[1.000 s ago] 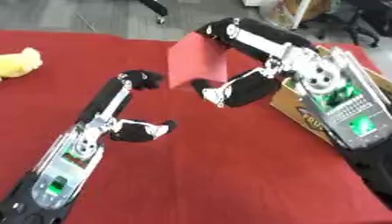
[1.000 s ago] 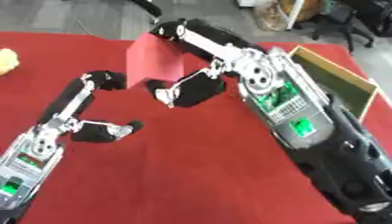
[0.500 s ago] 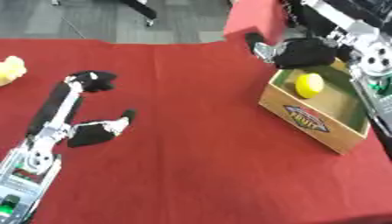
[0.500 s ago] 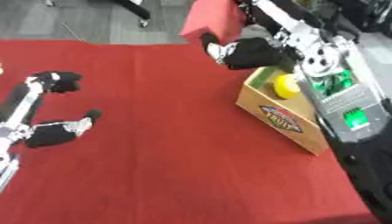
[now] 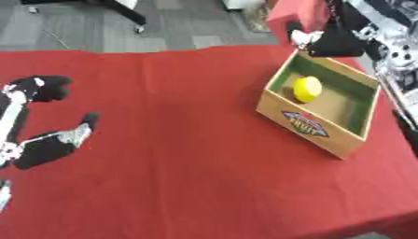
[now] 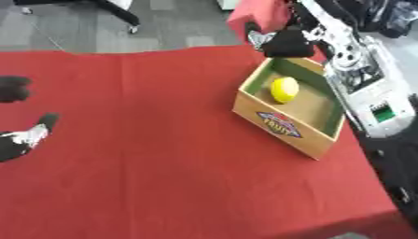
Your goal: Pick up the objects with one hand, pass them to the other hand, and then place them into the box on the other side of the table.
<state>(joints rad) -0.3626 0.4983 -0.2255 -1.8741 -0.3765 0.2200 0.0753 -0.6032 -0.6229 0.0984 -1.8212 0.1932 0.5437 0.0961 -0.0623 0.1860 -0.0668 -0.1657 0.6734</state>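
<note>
Nearest, at about eight o'clock over the red table point(image 5: 188, 154), the left robot hand point(image 5: 45, 144) hovers with thumb and fingers spread and nothing between them; it sat nearer the middle a second ago, though most of that shift looks like the head turning right.

Farther out, at two o'clock, the cardboard box point(image 5: 318, 128) is now fully in view, with a yellow fruit-like object point(image 5: 307, 88) lying in its far end.

Farthest, at one o'clock over the box's far rim, the right robot hand point(image 6: 282, 42) is closed on a red block point(image 6: 254, 16). A second ago it carried that block over mid-table beside the left robot hand; it has since swung across. By my judgement the handover is done, and what remains is lowering and releasing the block into the box.
</note>
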